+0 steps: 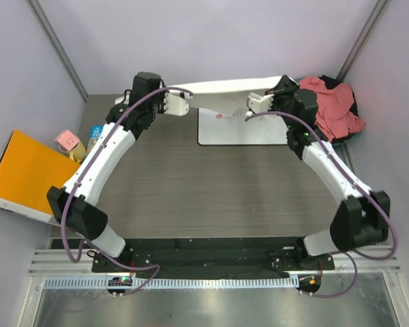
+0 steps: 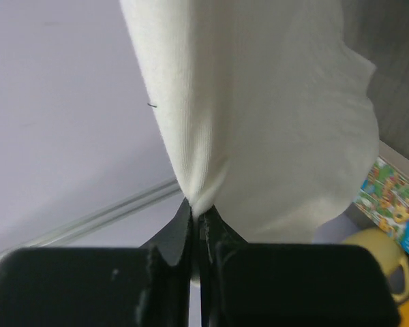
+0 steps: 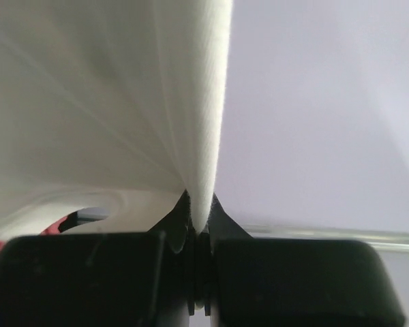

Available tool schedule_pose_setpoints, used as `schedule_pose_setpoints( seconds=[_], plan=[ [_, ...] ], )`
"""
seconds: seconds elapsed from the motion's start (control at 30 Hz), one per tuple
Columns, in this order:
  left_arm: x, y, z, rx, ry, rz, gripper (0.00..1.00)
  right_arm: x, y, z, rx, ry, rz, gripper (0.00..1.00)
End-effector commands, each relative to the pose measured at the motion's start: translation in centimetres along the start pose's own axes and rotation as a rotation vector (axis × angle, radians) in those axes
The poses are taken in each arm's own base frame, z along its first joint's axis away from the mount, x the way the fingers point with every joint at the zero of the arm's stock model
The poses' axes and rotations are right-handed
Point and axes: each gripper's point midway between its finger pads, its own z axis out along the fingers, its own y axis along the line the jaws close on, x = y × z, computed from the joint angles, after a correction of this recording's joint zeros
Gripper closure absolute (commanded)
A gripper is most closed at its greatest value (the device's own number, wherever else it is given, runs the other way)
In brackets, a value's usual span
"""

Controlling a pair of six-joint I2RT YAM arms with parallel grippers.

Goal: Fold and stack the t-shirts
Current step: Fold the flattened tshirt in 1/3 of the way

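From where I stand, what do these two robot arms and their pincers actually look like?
The left arm and right arm are glossy white shells with bulky black joints. A thin purple cable loops along each. The left gripper and right gripper have black bodies ending in matte black, wedge-shaped fingers.
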Motion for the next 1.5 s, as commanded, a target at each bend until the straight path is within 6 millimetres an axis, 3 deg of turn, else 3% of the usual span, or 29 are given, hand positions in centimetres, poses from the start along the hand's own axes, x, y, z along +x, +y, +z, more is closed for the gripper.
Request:
schedule_pose_setpoints(
  seconds=[0.0, 0.03, 0.1, 0.13, 0.27, 0.33, 0.43, 0.6, 0.67, 0.7, 0.73, 0.77, 0.8, 0.83, 0.87, 0.9, 0.93, 1.0, 1.03, 1.13, 1.17, 1.2, 1.23, 1.27, 1.3, 1.33, 1.4, 1.43, 1.47],
  plan=[
    [4.0, -3.9, -7.5, 0.125, -0.024, -0.043, 1.0, 0.0, -2.8, -7.2, -0.085, -0.057, 0.01, 0.99],
    [4.9, -4.2, -10.4, 0.115, -0.051, -0.054, 1.0, -0.3, -4.4, -9.5, -0.072, -0.072, 0.013, 0.99],
    [4.7, -7.1, -12.3, 0.184, -0.131, 0.005, 1.0, -1.0, -4.3, -11.6, -0.115, -0.112, 0.044, 0.99],
    [5.4, -6.2, -15.0, 0.115, -0.165, -0.007, 1.0, -1.1, -5.6, -13.1, -0.09, -0.119, 0.045, 0.99],
    [5.2, -3.6, -19.1, -0.023, -0.273, -0.04, 1.0, -1.1, -8.8, -15.4, -0.05, -0.119, 0.062, 0.99],
    [5.4, -2.5, -19.7, -0.045, -0.263, -0.048, 1.0, -1.0, -9.5, -15.2, -0.042, -0.118, 0.078, 0.99],
    [5.6, -2.6, -18.2, 0.003, -0.236, -0.025, 1.0, -0.8, -8.9, -13.1, -0.072, -0.107, 0.074, 0.99],
    [6.1, -8.1, -11.2, 0.274, -0.219, 0.07, 1.0, -0.8, -3.9, -7.3, -0.181, -0.111, 0.001, 0.99],
    [6.6, -8.4, -8.9, 0.309, -0.204, 0.104, 1.0, -0.6, -3.8, -5.2, -0.16, -0.105, -0.031, 0.99],
    [7.2, -8.9, -6.8, 0.344, -0.177, 0.099, 1.0, -0.7, -2.2, -3.3, -0.185, -0.105, -0.044, 0.99],
    [7.4, -8.7, -5.7, 0.353, -0.162, 0.103, 1.0, -0.4, -3.9, -2.4, -0.125, -0.092, -0.06, 0.99],
    [8.4, -6.4, -5.0, 0.294, -0.114, 0.125, 1.0, -0.2, -4.5, -1.7, -0.103, -0.086, -0.075, 0.99],
    [9.0, -5.9, -3.1, 0.287, -0.083, 0.126, 1.0, 0.1, -3.8, -0.1, -0.109, -0.076, -0.081, 0.99],
    [9.6, -3.3, -2.8, 0.218, -0.055, 0.13, 1.0, 0.5, -7.1, 0.4, -0.022, -0.053, -0.093, 0.99],
    [10.1, -1.6, -2.3, 0.168, -0.033, 0.144, 1.0, 0.7, -8.2, 0.9, 0.005, -0.044, -0.104, 0.99],
    [10.9, 1.9, -1.8, 0.044, 0.014, 0.139, 1.0, 1.3, -9.8, 1.1, 0.038, -0.031, -0.123, 0.99],
    [11.7, 4.4, -1.6, -0.027, 0.046, 0.133, 1.0, 1.7, -13.0, 1.1, 0.108, -0.01, -0.14, 0.99],
    [12.5, 9.2, -2.5, -0.191, 0.101, 0.131, 1.0, 2.5, -16.2, 0.5, 0.171, 0.014, -0.174, 0.99],
    [12.5, 11.2, -3.4, -0.261, 0.106, 0.122, 1.0, 2.7, -19.3, -0.8, 0.227, 0.022, -0.186, 0.99],
    [12.1, 14.0, -5.9, -0.404, 0.093, 0.109, 1.0, 2.6, -21.0, -2.4, 0.23, 0.003, -0.214, 0.99],
    [11.9, 13.5, -6.0, -0.403, 0.088, 0.107, 1.0, 2.3, -21.7, -3.7, 0.239, -0.011, -0.215, 0.99],
    [11.7, 12.8, -6.4, -0.397, 0.083, 0.114, 1.0, 2.1, -21.0, -4.0, 0.218, -0.021, -0.207, 0.99],
    [10.9, 9.0, -4.2, -0.307, 0.056, 0.144, 1.0, 1.9, -17.3, -3.5, 0.118, -0.044, -0.184, 0.99],
    [11.0, 8.2, -6.0, -0.318, 0.045, 0.157, 1.0, 1.7, -16.5, -4.7, 0.093, -0.049, -0.17, 0.99],
    [10.8, 6.1, -5.5, -0.288, 0.03, 0.171, 1.0, 1.8, -14.1, -4.9, 0.036, -0.051, -0.156, 0.99],
    [10.2, 0.2, -3.0, -0.157, 0.0, 0.204, 1.0, 1.6, -7.3, -4.7, -0.118, -0.061, -0.126, 0.99],
    [9.9, -4.5, -3.5, -0.083, -0.031, 0.24, 1.0, 1.4, -2.0, -6.9, -0.242, -0.064, -0.109, 0.99],
    [9.6, -11.2, -2.2, 0.059, -0.059, 0.24, 1.0, 0.9, 5.9, -8.5, -0.417, -0.085, -0.089, 0.99],
    [9.2, -13.5, -2.8, 0.094, -0.09, 0.25, 1.0, 0.5, 9.1, -9.9, -0.491, -0.099, -0.092, 0.99]
  ],
)
